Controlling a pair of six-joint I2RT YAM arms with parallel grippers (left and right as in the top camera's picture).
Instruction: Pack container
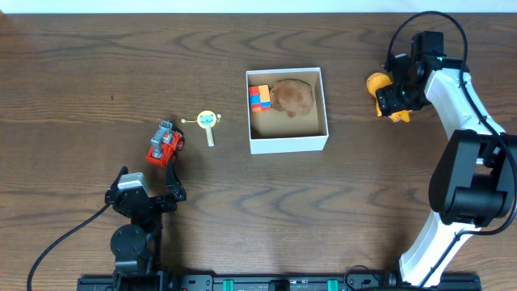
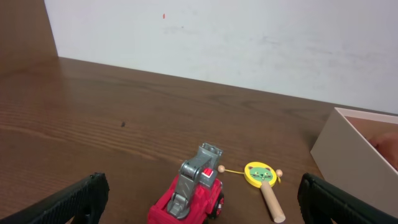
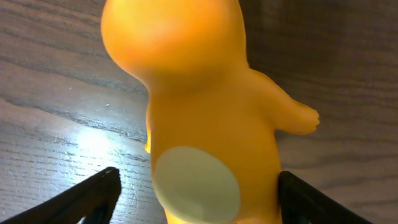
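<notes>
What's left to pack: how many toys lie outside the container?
3: a red truck and a yellow rattle left of the container, and an orange figure to its right. None look hidden.

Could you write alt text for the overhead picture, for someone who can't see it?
A white-walled container on a wooden table holds a brown toy and a colourful block. The right gripper straddles an orange figure; the open left gripper faces a red toy truck and a small rattle.
</notes>
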